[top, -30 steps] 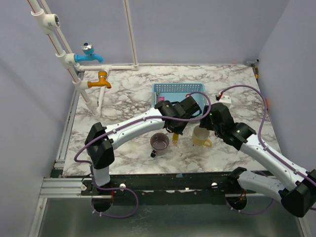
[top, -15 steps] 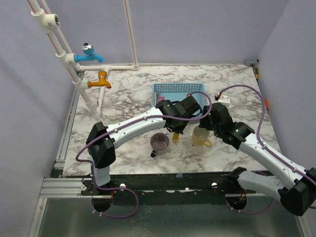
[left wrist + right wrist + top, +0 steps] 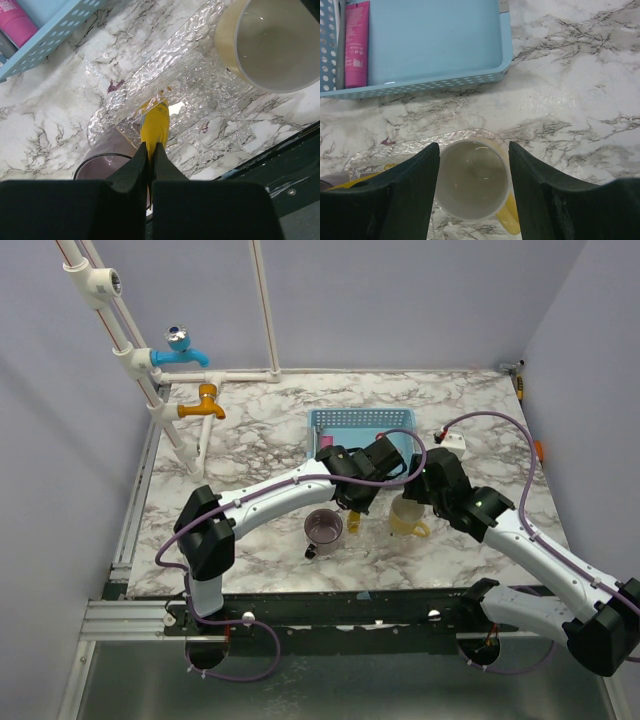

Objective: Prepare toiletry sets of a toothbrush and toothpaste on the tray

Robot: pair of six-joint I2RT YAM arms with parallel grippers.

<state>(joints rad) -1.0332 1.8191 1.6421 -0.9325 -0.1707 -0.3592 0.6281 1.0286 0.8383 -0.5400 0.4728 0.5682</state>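
Note:
My left gripper point(image 3: 150, 150) is shut on the yellow toothpaste tube point(image 3: 155, 117). It holds the tube tip-down over the clear crinkled tray point(image 3: 200, 95), next to the mauve cup point(image 3: 102, 165). In the top view the left gripper point(image 3: 355, 508) sits between the mauve cup point(image 3: 323, 530) and the cream mug point(image 3: 405, 515). My right gripper point(image 3: 473, 150) is open, its jaws wide on either side of the cream mug point(image 3: 472, 187), above it. The magenta toothpaste tube point(image 3: 356, 42) lies at the left end of the blue basket point(image 3: 435, 45). I see no toothbrush clearly.
The blue basket point(image 3: 360, 428) stands just behind both grippers. White pipes with a blue tap point(image 3: 180, 352) and an orange tap point(image 3: 203, 400) stand at the back left. The table's near edge point(image 3: 280, 150) lies just in front of the tray.
Both wrists have barely moved. The left gripper still holds the yellow tube over the tray; the right gripper stays open over the mug.

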